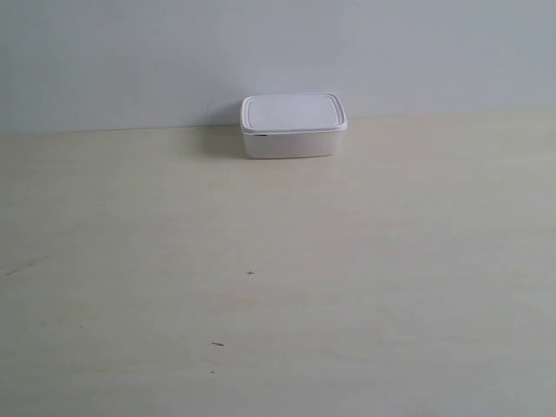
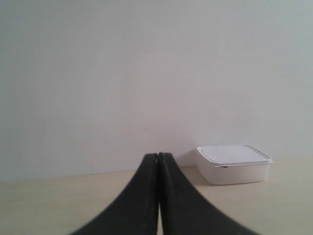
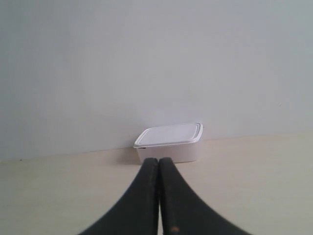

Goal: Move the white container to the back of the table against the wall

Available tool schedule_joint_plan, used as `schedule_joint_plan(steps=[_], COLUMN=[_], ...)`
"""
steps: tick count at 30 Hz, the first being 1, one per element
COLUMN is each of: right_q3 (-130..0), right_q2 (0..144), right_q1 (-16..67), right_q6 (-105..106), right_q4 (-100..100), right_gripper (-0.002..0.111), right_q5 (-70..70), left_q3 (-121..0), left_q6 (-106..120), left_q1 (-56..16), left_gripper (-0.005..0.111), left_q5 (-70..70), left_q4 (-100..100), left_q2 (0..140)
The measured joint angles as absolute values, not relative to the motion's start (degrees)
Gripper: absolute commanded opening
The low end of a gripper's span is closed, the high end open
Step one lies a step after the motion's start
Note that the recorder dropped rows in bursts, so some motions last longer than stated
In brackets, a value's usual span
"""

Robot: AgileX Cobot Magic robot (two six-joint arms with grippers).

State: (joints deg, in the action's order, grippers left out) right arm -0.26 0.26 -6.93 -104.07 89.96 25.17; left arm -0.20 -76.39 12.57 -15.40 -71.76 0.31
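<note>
The white container (image 1: 293, 126) stands lidded on the pale beige table (image 1: 278, 287), right at the foot of the grey-white wall (image 1: 278, 52). Neither arm shows in the exterior view. In the left wrist view my left gripper (image 2: 158, 155) is shut with nothing in it, and the container (image 2: 234, 164) sits well off to one side, farther back. In the right wrist view my right gripper (image 3: 158, 160) is shut and empty, its black tips pointing at the container (image 3: 168, 142), which stands some way beyond them against the wall (image 3: 156, 58).
A few tiny dark specks (image 1: 250, 274) mark the tabletop. The wall (image 2: 122, 73) runs along the whole back edge of the table (image 2: 49, 205).
</note>
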Motion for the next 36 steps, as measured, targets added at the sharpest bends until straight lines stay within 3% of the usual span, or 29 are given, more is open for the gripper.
schedule_joint_plan(steps=[30, 34, 36], right_q3=[-0.26, -0.26, -0.26], right_q2=[0.26, 0.26, 0.26], right_q1=[-7.05, -7.05, -7.05], right_q6=[-104.07, -104.07, -104.07], right_q4=[89.96, 89.96, 89.96], right_gripper=[0.0, 0.0, 0.0], right_q5=[25.17, 25.17, 25.17], left_q3=[-0.2, -0.84, -1.12], left_q6=[-77.1, -78.8, -68.63], left_q1=[13.08, 13.08, 13.08], left_gripper=[0.0, 0.0, 0.0], left_q5=[-15.4, -15.53, -15.21], left_q4=[-71.61, -53.58, -40.53], left_q2=[0.31, 0.31, 0.31])
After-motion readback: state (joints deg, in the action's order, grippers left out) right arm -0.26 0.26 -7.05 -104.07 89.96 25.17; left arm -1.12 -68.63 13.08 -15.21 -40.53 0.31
